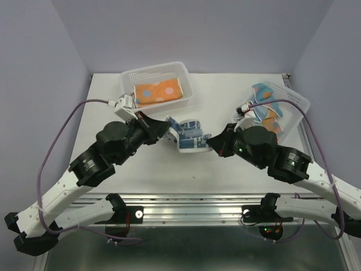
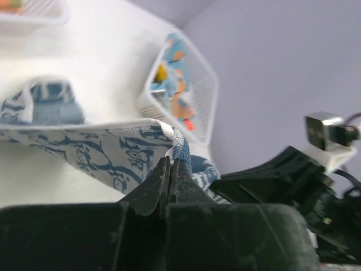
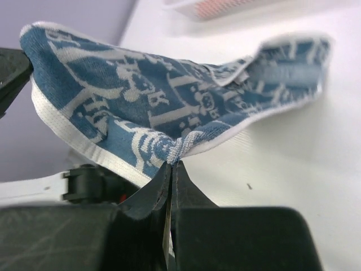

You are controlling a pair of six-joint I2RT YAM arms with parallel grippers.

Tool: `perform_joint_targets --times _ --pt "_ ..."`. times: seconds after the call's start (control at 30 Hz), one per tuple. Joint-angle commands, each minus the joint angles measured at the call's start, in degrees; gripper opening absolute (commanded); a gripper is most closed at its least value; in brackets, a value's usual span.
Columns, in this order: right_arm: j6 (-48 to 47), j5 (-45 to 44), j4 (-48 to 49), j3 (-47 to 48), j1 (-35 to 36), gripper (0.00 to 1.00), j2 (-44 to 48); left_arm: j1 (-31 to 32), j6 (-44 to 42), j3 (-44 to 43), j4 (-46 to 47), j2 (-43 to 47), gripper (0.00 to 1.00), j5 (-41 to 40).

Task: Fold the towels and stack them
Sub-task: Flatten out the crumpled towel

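White table (image 1: 169,175), lilac walls (image 1: 197,34)

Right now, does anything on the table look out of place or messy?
The right-hand basket sits at a slant to the table edge, its light blue spotted towels crumpled and poking over the rim. The left basket holds its orange dotted towel neatly folded.

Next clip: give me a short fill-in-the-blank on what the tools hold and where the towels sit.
1. The left tool and the right tool are both shut on the ____ patterned towel.
2. The folded towel in the left basket is ____ with coloured dots.
3. The light-blue spotted towel lies in the ____ basket.
Missing words: blue; orange; right.
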State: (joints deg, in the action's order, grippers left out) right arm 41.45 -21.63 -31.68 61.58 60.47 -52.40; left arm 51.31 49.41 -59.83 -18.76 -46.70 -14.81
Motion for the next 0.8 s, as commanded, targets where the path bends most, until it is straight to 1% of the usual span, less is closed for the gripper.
perform_joint_targets --times 0.0,0.03,0.07,0.13,0.17,0.2,0.33,0.43,0.53,0.63,0.73,0.77 --pt "-6.4 10.4 6.1 8.3 0.5 0.01 1.5 0.2 -6.5 -9.4 1.5 1.5 0.00 6.9" --pt "-6.8 12.6 6.8 9.6 0.5 0.01 2.1 0.2 -7.3 -11.3 1.4 1.8 0.00 9.7" --pt "-6.8 17.4 7.9 11.6 0.5 0.01 2.4 0.3 -7.5 -14.3 1.4 2.0 0.00 11.1" --pt "-6.7 22.0 8.9 13.6 0.5 0.01 2.5 0.2 -7.7 -18.1 1.5 2.5 0.00 16.3" --pt "-6.4 26.9 9.7 15.5 0.5 0.01 2.6 0.2 -7.7 -19.1 2.0 2.7 0.00 17.9" --pt "-6.0 28.8 10.1 16.2 0.5 0.01 2.6 0.3 -7.6 -19.7 2.6 3.1 0.00 21.1" --pt "-3.8 37.3 12.4 19.4 0.5 0.01 2.6 0.2 -4.7 -22.0 4.3 4.6 0.00 25.2" --pt "-2.9 39.7 13.0 21.8 0.5 0.01 2.4 0.2 -3.8 -22.8 4.7 4.7 0.00 26.9" --pt "-2.3 39.1 13.0 22.9 0.5 0.01 2.6 0.2 -3.4 -23.3 5.0 4.6 0.00 27.4" --pt "-3.2 36.6 13.0 21.9 0.5 0.01 3.1 0.2 -3.4 -22.3 5.0 4.3 0.00 25.9" --pt "-4.9 28.2 10.7 21.0 0.5 0.01 3.1 0.3 -4.1 -20.8 5.0 4.1 0.00 22.7" --pt "-5.3 22.0 8.8 20.5 0.5 0.01 2.8 0.3 -4.1 -19.5 5.0 4.1 0.00 21.2"
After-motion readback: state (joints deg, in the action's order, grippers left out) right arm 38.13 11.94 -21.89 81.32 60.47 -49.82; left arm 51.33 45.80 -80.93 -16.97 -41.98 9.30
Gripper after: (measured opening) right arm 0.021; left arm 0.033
